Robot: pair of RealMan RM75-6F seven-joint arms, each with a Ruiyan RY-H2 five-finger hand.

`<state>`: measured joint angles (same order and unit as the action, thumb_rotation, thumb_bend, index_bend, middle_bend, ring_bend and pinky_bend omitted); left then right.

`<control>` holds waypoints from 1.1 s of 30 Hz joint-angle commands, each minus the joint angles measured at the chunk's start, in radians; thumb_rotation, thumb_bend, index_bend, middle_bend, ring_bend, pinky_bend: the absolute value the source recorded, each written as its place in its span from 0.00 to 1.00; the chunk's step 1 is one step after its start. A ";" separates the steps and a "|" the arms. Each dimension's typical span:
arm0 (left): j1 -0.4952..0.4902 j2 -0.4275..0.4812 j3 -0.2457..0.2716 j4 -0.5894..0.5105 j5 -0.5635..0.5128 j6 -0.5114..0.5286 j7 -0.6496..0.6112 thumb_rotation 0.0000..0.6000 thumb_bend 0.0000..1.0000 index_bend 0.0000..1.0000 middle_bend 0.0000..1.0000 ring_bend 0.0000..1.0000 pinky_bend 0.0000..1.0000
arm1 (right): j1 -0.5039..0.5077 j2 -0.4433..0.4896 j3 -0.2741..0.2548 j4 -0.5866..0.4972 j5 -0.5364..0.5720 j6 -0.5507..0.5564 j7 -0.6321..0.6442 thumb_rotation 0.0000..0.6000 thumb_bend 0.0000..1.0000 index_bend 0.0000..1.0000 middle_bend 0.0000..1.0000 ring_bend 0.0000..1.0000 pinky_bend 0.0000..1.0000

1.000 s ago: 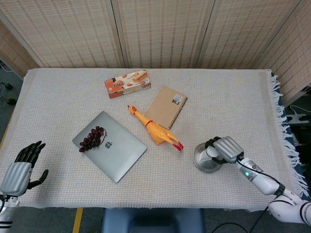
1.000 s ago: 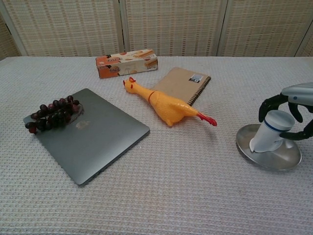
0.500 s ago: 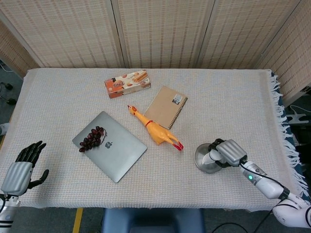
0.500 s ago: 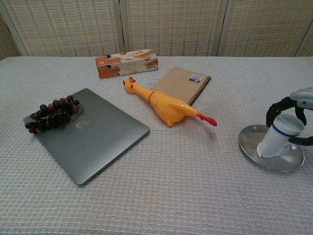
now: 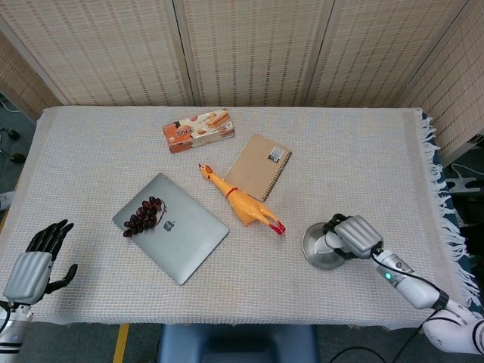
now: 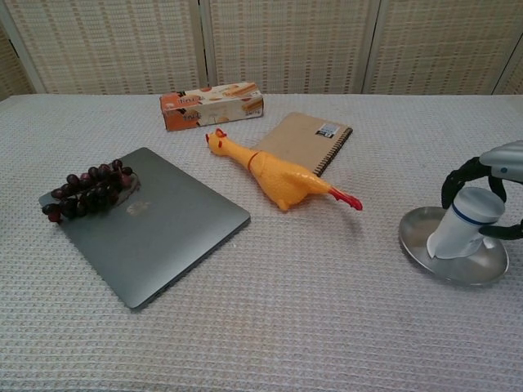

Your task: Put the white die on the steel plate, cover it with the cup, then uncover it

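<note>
A white cup (image 6: 462, 224) with a blue band stands upside down and slightly tilted on the steel plate (image 6: 421, 242) at the right of the table. My right hand (image 6: 489, 175) grips the cup from the right, dark fingers curled around its top. In the head view the right hand (image 5: 354, 235) covers most of the cup (image 5: 328, 242) over the plate (image 5: 313, 253). The white die is not visible in either view. My left hand (image 5: 35, 264) hovers at the front left table edge, fingers apart and holding nothing.
A yellow rubber chicken (image 6: 279, 175) lies mid-table, with a brown spiral notebook (image 6: 306, 140) behind it. A grey laptop (image 6: 155, 227) carrying dark grapes (image 6: 88, 189) sits at the left. A snack box (image 6: 211, 104) lies at the back.
The right hand, holding the cup, shifted a little to the right across the plate, and the plate slid slightly with it. The left hand barely moved.
</note>
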<state>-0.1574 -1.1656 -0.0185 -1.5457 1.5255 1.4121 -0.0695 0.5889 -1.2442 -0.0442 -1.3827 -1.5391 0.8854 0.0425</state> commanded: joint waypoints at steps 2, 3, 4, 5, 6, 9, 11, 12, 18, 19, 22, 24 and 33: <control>0.002 0.000 0.004 -0.003 0.005 0.005 0.004 1.00 0.38 0.00 0.00 0.00 0.11 | -0.008 -0.047 0.028 0.036 0.042 0.027 -0.146 1.00 0.31 0.49 0.38 0.19 0.46; 0.003 0.000 0.004 -0.003 0.006 0.007 0.003 1.00 0.38 0.00 0.00 0.00 0.11 | -0.010 -0.045 0.028 0.031 0.042 0.030 -0.148 1.00 0.31 0.49 0.38 0.19 0.46; 0.004 0.001 0.004 -0.003 0.007 0.009 0.002 1.00 0.38 0.00 0.00 0.00 0.11 | -0.017 -0.036 0.022 0.017 0.035 0.042 -0.153 1.00 0.31 0.49 0.38 0.19 0.46; 0.005 0.001 0.004 -0.002 0.007 0.010 0.003 1.00 0.38 0.00 0.00 0.00 0.11 | -0.021 -0.027 0.016 0.006 0.030 0.046 -0.153 1.00 0.31 0.49 0.38 0.19 0.46; 0.005 0.001 0.004 -0.003 0.007 0.010 0.003 1.00 0.38 0.00 0.00 0.00 0.11 | -0.025 -0.017 0.010 -0.009 0.025 0.048 -0.146 1.00 0.31 0.49 0.38 0.19 0.46; 0.005 0.001 0.004 -0.004 0.005 0.009 0.001 1.00 0.38 0.00 0.00 0.00 0.11 | -0.023 0.040 -0.018 -0.090 0.014 0.014 -0.059 1.00 0.31 0.49 0.38 0.19 0.45; 0.005 0.003 0.004 -0.006 0.006 0.010 0.002 1.00 0.38 0.00 0.00 0.00 0.11 | -0.016 0.081 -0.033 -0.129 0.001 -0.006 -0.016 1.00 0.31 0.49 0.38 0.19 0.45; 0.004 0.002 0.004 -0.008 0.006 0.009 0.004 1.00 0.38 0.00 0.00 0.00 0.11 | -0.015 0.089 -0.035 -0.133 -0.003 -0.008 -0.021 1.00 0.31 0.49 0.38 0.19 0.46; 0.003 -0.003 0.007 -0.006 0.006 0.005 0.012 1.00 0.38 0.00 0.00 0.00 0.11 | -0.004 0.060 -0.005 -0.107 0.028 -0.014 -0.079 1.00 0.31 0.49 0.38 0.19 0.47; 0.002 -0.004 0.007 -0.005 0.008 0.005 0.013 1.00 0.38 0.00 0.00 0.00 0.11 | -0.002 0.047 0.003 -0.095 0.036 -0.011 -0.087 1.00 0.31 0.49 0.38 0.19 0.47; 0.002 -0.005 0.007 -0.005 0.007 0.003 0.015 1.00 0.38 0.00 0.00 0.00 0.11 | 0.009 0.008 0.030 -0.053 0.073 -0.024 -0.113 1.00 0.31 0.49 0.38 0.19 0.48; 0.002 -0.004 0.007 -0.006 0.007 0.003 0.015 1.00 0.38 0.00 0.00 0.00 0.11 | 0.018 -0.006 0.040 -0.035 0.095 -0.043 -0.126 1.00 0.31 0.49 0.38 0.19 0.48; 0.007 0.000 0.008 -0.006 0.012 0.014 0.007 1.00 0.38 0.00 0.00 0.00 0.11 | 0.004 0.000 0.025 -0.052 0.073 -0.021 -0.079 1.00 0.31 0.48 0.38 0.19 0.48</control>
<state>-0.1509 -1.1652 -0.0106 -1.5519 1.5373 1.4265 -0.0620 0.6001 -1.2596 -0.0053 -1.4161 -1.4483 0.8609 -0.0626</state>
